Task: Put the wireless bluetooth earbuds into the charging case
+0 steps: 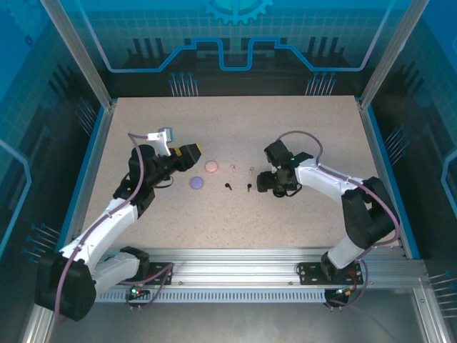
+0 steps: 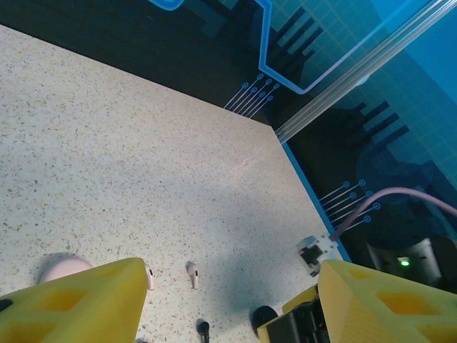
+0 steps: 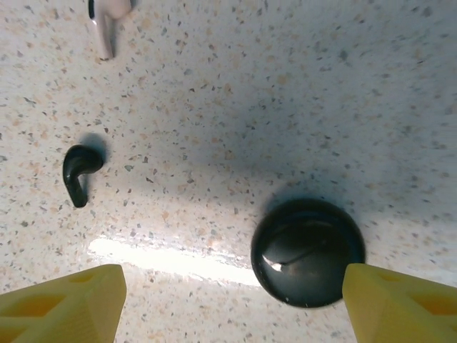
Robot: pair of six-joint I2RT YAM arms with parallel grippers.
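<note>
We've got a black earbud (image 3: pixel 77 174) lying loose on the speckled table (image 3: pixel 285 86), tiny and glossy with a short stem, and a pale pink earbud (image 3: pixel 106 28) just past it. The round shiny black case (image 3: pixel 308 251) sits near, not touching. Our right gripper (image 3: pixel 232 286) hangs over them spread wide, empty. The left gripper (image 2: pixel 232 286) gapes empty too, by what's probably the pink case (image 2: pixel 64 268).

Mid-surface (image 1: pixel 235 121): first case (image 1: pixel 211 166), second case (image 1: pixel 196 183) at its 7 o'clock. At their 3 o'clock, far earbud pair (image 1: pixel 233 166) behind near earbud pair (image 1: pixel 228 186). Further right, third case (image 3: pixel 307 251) under right claw (image 3: pixel 235 304).
</note>
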